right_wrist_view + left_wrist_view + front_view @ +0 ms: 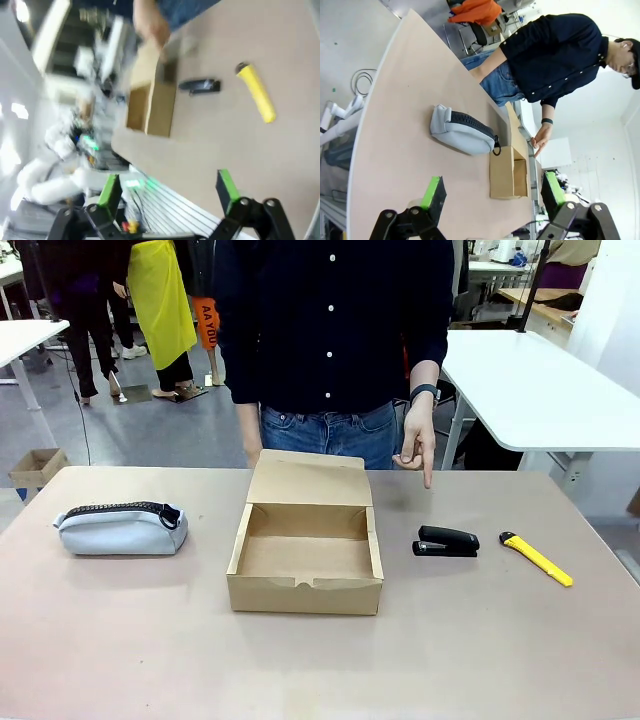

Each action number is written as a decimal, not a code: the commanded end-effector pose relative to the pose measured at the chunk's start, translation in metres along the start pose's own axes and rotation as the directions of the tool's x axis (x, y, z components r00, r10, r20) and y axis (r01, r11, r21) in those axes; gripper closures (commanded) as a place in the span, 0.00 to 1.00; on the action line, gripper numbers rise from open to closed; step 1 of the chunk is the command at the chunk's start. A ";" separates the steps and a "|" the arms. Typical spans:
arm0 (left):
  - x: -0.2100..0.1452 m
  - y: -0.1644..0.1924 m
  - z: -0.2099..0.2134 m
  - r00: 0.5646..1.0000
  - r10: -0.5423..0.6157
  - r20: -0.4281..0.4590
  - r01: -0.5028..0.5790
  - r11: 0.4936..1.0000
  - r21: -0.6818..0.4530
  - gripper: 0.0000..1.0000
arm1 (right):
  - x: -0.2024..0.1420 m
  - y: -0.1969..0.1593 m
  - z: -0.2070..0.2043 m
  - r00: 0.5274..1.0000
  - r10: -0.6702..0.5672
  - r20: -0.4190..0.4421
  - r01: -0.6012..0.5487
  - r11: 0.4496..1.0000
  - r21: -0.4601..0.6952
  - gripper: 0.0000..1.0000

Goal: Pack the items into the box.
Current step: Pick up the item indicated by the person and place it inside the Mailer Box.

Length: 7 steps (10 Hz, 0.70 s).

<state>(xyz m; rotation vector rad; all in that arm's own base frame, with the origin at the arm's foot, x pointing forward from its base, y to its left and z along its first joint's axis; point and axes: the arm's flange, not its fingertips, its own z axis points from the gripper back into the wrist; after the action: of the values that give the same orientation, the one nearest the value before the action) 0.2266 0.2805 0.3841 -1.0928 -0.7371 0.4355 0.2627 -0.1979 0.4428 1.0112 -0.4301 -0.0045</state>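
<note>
Presently left fingers (pixel 431 192) and right fingers (pixel 227 186) gape empty, and the soft grey-blue pouch (pixel 120 530) may snag the snug brown cardboard box (pixel 305 595).

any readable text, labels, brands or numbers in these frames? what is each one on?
"AA YOU": on the orange panel far behind the table, front view; small and partly cut off, so the reading is uncertain.
Shallow brown cardboard box, soft grey-blue zip pouch, small black stapler, slim yellow-and-black utility knife: no print visible.
Right wrist view: too blurred to read anything.
</note>
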 end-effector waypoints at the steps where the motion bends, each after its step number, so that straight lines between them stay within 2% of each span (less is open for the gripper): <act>1: 0.001 0.000 0.000 1.000 -0.023 0.019 0.023 0.999 -0.026 0.00 | 0.030 0.037 -0.036 0.892 0.377 -0.249 -0.404 0.913 -0.063 0.00; 2: 0.001 0.000 0.000 1.000 -0.023 0.019 0.023 0.999 -0.026 0.00 | 0.040 0.059 -0.070 0.765 0.516 -0.385 -0.570 0.821 -0.033 0.00; 3: 0.001 0.000 0.000 1.000 -0.023 0.019 0.023 0.999 -0.026 0.00 | 0.046 0.079 -0.102 0.633 0.607 -0.481 -0.693 0.721 0.000 0.00; 4: 0.001 0.000 0.000 1.000 -0.023 0.019 0.023 0.999 -0.026 0.00 | 0.050 0.099 -0.132 0.471 0.677 -0.566 -0.795 0.604 0.061 0.00; 5: 0.001 0.000 0.000 1.000 -0.023 0.019 0.023 0.999 -0.026 0.00 | 0.049 0.116 -0.155 0.336 0.731 -0.594 -0.841 0.517 0.160 0.00; 7: 0.001 0.000 0.000 1.000 -0.023 0.019 0.023 0.999 -0.026 0.00 | 0.039 0.138 -0.192 0.066 0.740 -0.670 -0.909 0.322 0.266 0.00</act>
<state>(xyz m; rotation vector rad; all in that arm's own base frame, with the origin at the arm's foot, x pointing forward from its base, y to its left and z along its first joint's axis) 0.2264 0.2810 0.3840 -1.0935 -0.7366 0.4338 0.3356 0.0305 0.4847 0.4963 -0.1459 1.0661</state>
